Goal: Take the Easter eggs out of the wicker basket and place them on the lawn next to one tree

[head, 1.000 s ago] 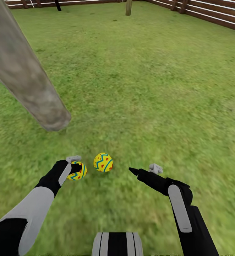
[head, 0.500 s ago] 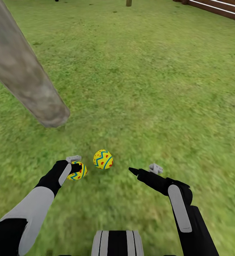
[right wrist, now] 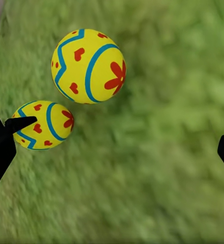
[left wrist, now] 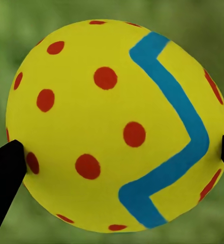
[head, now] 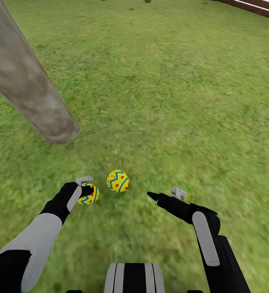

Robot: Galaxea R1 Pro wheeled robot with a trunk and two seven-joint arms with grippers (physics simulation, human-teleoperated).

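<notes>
One yellow Easter egg [head: 90, 196] with red dots and a blue zigzag sits between the fingers of my left gripper [head: 87, 189], which is shut on it low over the lawn [head: 163, 101]. Close up, that egg [left wrist: 117, 127] has a black fingertip [left wrist: 5, 175] at each side. A second egg [head: 118, 180] lies free on the grass just right of it. My right gripper [head: 165, 193] hangs open and empty, further right. From it both eggs show, the free one [right wrist: 89, 65] and a smaller-looking one [right wrist: 43, 124]. The tree trunk [head: 29, 81] meets the grass a short way beyond the eggs, to the left. The basket is out of view.
Open grass stretches ahead and to the right. A brown slat fence [head: 260, 8] crosses the far right corner. My base [head: 134, 278] shows at the lower edge.
The head camera has tipped downward, so the fence and far trunk slid out of the top. Both arms and both eggs have kept their places.
</notes>
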